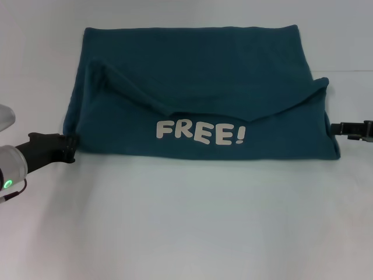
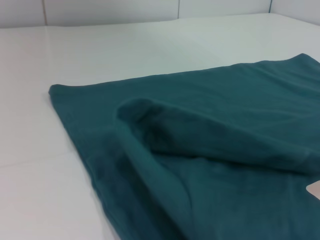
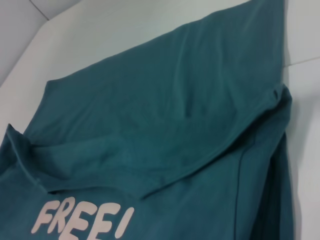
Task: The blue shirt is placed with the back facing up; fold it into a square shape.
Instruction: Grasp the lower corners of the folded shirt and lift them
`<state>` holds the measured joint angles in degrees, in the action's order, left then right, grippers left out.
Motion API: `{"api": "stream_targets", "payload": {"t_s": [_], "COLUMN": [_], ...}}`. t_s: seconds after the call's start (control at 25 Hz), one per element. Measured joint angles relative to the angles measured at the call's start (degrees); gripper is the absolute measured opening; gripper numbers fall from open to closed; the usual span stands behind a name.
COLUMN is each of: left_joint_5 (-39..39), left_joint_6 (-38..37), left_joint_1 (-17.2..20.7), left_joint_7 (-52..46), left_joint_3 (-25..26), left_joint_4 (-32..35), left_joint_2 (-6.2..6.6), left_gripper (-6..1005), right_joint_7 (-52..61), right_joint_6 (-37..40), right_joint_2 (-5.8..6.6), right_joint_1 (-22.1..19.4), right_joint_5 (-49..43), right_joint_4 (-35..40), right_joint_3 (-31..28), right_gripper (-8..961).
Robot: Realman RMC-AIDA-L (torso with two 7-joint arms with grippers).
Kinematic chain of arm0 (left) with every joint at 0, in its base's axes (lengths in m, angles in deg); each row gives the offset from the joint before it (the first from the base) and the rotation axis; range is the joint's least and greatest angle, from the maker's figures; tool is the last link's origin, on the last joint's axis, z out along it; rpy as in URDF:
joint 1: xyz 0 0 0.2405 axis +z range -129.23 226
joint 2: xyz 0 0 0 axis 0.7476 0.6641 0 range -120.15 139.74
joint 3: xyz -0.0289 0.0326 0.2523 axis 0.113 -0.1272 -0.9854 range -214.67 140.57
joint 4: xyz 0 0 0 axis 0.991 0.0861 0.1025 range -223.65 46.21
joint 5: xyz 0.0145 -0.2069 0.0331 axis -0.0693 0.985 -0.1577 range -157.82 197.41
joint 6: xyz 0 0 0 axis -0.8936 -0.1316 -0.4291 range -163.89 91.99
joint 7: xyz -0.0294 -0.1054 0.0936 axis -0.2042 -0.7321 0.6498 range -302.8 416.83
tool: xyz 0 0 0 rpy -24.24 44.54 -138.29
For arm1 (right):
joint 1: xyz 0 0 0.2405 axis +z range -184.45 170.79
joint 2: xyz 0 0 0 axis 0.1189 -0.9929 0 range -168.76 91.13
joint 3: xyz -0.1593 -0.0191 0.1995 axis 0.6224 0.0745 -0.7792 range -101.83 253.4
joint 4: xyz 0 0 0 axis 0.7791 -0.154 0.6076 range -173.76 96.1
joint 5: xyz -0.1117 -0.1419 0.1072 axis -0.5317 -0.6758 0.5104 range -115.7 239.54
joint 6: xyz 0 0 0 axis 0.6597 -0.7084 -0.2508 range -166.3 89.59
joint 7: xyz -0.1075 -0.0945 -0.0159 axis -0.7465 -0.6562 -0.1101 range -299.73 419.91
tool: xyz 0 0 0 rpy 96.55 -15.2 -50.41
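Note:
The blue shirt [image 1: 198, 70] lies flat on the white table [image 1: 186, 221] as a wide band. Its near part is folded over the rest, so the off-white "FREE!" lettering [image 1: 201, 133] faces up. The folded layer's upper edge sags into a shallow V in the middle. My left gripper [image 1: 71, 147] sits low at the shirt's near left corner, against the cloth. At the right edge of the shirt, my right gripper [image 1: 335, 129] is level with the lettering. The left wrist view shows the folded layers of the shirt [image 2: 225, 125]. In the right wrist view the shirt [image 3: 165, 110] and lettering [image 3: 82, 220] appear.
Bare white table surface extends in front of the shirt and on both sides. A narrow strip of table [image 1: 186, 14] shows behind the shirt's far edge. Nothing else stands on it.

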<state>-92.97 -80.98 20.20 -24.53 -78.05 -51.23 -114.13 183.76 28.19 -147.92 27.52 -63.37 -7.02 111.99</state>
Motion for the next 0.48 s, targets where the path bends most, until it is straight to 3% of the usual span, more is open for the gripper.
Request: {"api": "stream_targets", "payload": {"t_s": [0.48], "left_joint_5": [0.00], "left_joint_6": [0.03], "left_joint_1": [-0.19], "left_joint_7": [-0.54], "left_joint_3": [-0.21], "left_joint_4": [0.54], "left_joint_2": [0.00], "left_gripper": [16], "right_joint_7": [-0.44], "right_joint_6": [-7.36], "right_joint_2": [-4.07], "right_joint_1": [1.52], "right_joint_5": [-4.06], "right_joint_4": [0.02], "right_joint_3": [1.50], "right_gripper": [541]}}
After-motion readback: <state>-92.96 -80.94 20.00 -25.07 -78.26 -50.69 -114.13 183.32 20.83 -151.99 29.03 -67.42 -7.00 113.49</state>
